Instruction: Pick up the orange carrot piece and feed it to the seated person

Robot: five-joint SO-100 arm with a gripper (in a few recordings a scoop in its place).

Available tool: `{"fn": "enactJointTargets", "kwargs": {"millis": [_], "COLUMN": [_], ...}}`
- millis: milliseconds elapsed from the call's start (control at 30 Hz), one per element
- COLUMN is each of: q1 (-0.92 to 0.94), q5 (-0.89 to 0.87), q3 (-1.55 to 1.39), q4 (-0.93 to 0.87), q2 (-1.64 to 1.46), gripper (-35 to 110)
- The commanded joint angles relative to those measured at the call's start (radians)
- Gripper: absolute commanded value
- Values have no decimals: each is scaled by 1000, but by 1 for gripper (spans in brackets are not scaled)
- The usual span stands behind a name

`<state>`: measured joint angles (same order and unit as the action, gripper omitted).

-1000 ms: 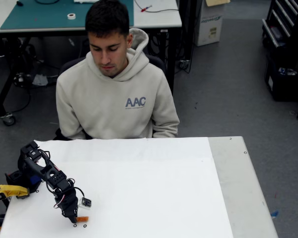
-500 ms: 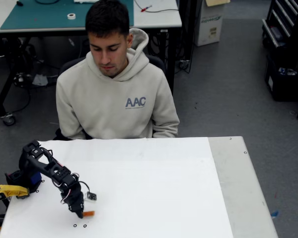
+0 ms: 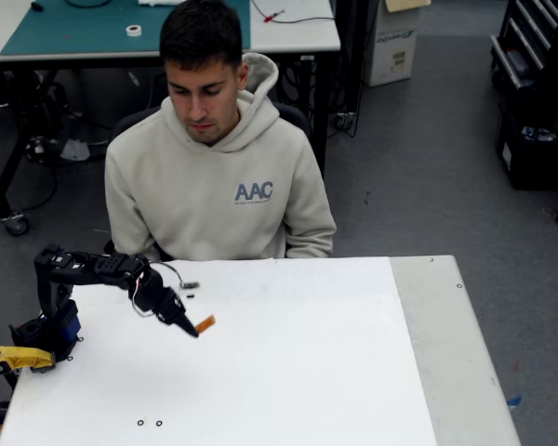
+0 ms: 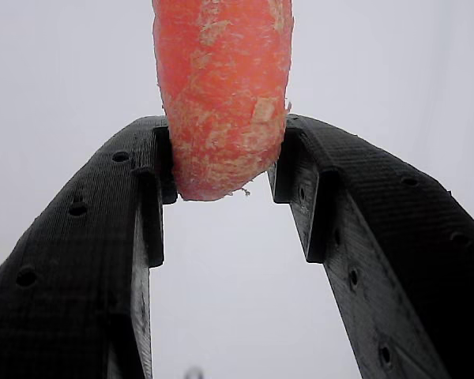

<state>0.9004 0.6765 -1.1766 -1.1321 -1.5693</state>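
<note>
White table (image 3: pixel 298 372) fronts the seated person (image 3: pixel 219 177) at twelve o'clock; the gripper (image 3: pixel 193 330), raised at nine o'clock, pinches the orange carrot piece (image 3: pixel 205 323) between nearly closed fingers (image 4: pixel 87 260).

The seated person (image 3: pixel 214 158) sits behind the table (image 3: pixel 353 372); the gripper (image 3: pixel 193 329) hangs above its left part.

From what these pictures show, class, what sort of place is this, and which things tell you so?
Probably a robotics lab or workshop. A small robot arm stands on a white table; behind the seated person is a workbench with a green mat and cables, above a plain grey floor.
</note>
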Motion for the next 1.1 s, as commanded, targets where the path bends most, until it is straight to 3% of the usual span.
{"fn": "enactJointTargets", "kwargs": {"millis": [0,267,600,1033,1067], "q1": [-110,-365,-526,-687,-706], "q5": [5,6,25,371,488], "q3": [143,336,759,1436,1513], "q4": [-12,-12,-12,-12,-11], "q2": [-95,-81,224,612,678], "gripper": [-3,-3,-3,-3,-3]}}
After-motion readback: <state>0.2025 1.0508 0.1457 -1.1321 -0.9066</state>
